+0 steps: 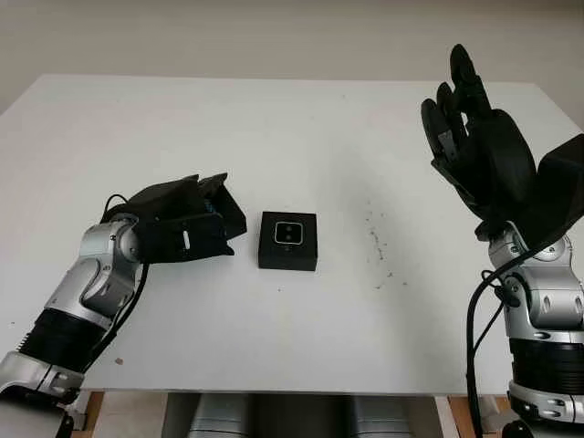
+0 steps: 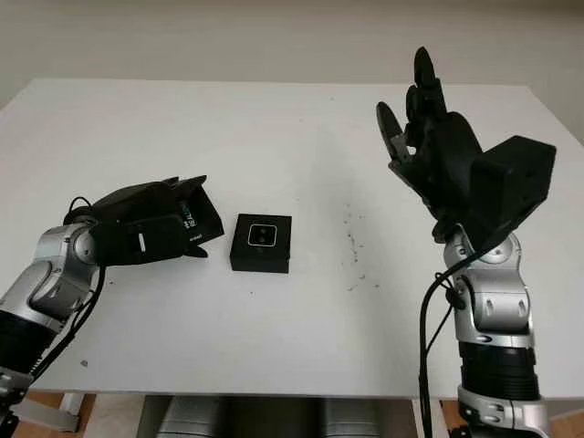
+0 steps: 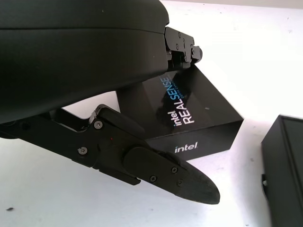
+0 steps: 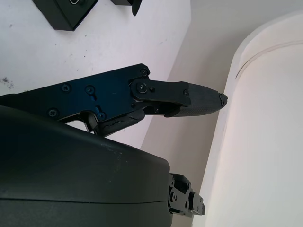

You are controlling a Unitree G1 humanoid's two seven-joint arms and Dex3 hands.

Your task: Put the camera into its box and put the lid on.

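Note:
A black box [image 1: 287,241] sits in the middle of the table with the small camera [image 1: 289,234] lying in it, lens side up. To its left my left hand [image 1: 222,217] is open around the black lid [image 1: 230,210], which is tilted just above the table. The left wrist view shows the lid [image 3: 189,113] printed "intel REALSENSE", fingers over its top edge and the thumb [image 3: 180,175] in front of it. The box's edge [image 3: 286,170] stands a short gap away from the lid. My right hand [image 1: 470,119] is open and raised high over the table's right side.
The white table [image 1: 301,137] stretches far beyond the box on all sides. A few dark specks [image 1: 374,237] dot the surface right of the box. The table's front edge [image 1: 301,392] lies close to both forearms.

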